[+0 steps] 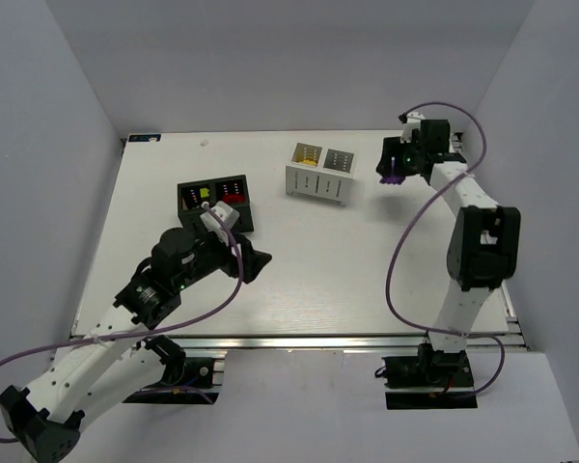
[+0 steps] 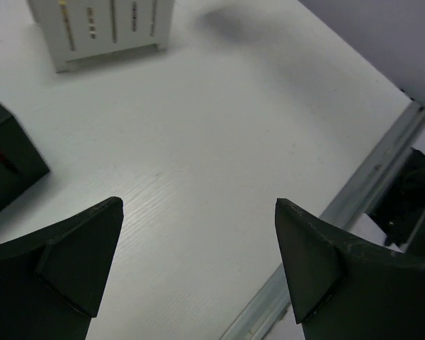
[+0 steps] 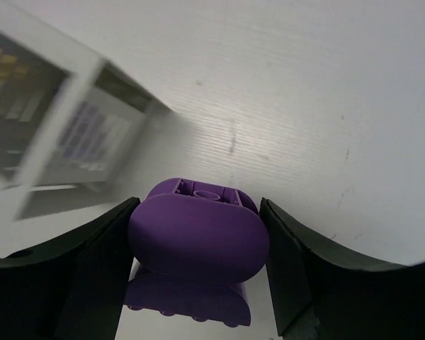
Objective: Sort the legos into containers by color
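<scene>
a purple brick [image 3: 198, 237] sits pinched between the right fingers [image 3: 85, 276], one finger pressed against each side, its studded face turned away from the wrist camera. in the top view it hangs over the counter [image 1: 318, 280] just right of the white box [image 1: 316, 185], apart from it. the white box stands near the far edge; its left cell shows yellow bricks and its right cell none.

the black box [image 1: 220, 222] lies to the left of the white one, well apart from the held brick. it has something lime in its left cell and red in its right cell.

the left fingers [image 2: 78, 262] are spread wide with nothing between them. they hover over bare counter just in front of the black box, whose corner shows at the left edge of the left wrist view.
</scene>
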Controlling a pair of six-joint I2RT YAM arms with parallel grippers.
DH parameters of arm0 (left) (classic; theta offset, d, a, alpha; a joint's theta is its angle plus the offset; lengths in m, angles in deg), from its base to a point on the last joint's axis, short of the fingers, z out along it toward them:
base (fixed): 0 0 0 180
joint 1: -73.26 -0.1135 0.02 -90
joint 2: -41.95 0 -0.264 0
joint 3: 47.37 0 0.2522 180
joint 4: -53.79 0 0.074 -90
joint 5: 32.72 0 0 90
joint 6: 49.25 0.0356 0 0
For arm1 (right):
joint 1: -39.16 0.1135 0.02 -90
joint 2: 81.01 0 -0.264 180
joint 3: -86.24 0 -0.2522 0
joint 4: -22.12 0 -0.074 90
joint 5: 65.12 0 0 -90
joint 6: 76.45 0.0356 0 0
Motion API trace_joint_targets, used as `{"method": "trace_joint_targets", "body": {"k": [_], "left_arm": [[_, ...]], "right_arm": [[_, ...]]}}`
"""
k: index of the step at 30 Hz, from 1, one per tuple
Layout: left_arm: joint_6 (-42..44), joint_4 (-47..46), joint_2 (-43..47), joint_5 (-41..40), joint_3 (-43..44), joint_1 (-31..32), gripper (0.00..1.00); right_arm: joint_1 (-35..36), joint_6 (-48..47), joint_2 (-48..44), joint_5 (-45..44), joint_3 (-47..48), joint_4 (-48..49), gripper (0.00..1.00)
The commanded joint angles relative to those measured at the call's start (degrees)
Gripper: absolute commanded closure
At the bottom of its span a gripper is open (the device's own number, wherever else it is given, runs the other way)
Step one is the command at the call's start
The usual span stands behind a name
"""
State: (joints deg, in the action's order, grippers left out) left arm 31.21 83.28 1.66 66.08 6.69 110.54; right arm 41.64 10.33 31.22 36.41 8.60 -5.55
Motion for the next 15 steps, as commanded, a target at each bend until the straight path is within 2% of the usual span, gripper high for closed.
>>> {"method": "trace_joint_targets", "body": {"k": [1,5,6,7,10,14,15], "left_arm": [[-6.53,-6.13,-3.56,10.86,1.10,0.69,0.02],[-19.35,-23.60,-7.42,18.35,-0.74,0.69,0.02],[-25.38,-26.94,-9.00,18.97,-2.40,0.69,0.02],[-28.22,-34.37,-9.88,19.76,-3.46,0.69,0.02],[-37.20,-46.44,-13.75,19.42,-6.36,1.22,0.02],[-43.36,-54.12,-19.37,18.36,-5.32,1.83,0.02],[-46.24,-55.87,-20.60,18.80,-5.05,2.44,0.02]], "right_arm": [[-0.55,-1.43,-10.52,12.62,-3.33,4.59,0.74],[-0.64,-1.17,-23.58,25.27,-13.33,6.08,0.78],[-0.72,-0.65,-25.89,30.26,-15.10,7.13,0.79],[-0.55,0.49,-29.83,32.74,-16.86,9.06,0.80],[-0.11,2.78,-35.56,41.97,-21.88,13.20,0.82],[-0.11,12.77,-40.06,53.83,-26.89,24.34,0.83],[-0.11,14.63,-40.76,58.47,-29.60,31.68,0.83]]}}
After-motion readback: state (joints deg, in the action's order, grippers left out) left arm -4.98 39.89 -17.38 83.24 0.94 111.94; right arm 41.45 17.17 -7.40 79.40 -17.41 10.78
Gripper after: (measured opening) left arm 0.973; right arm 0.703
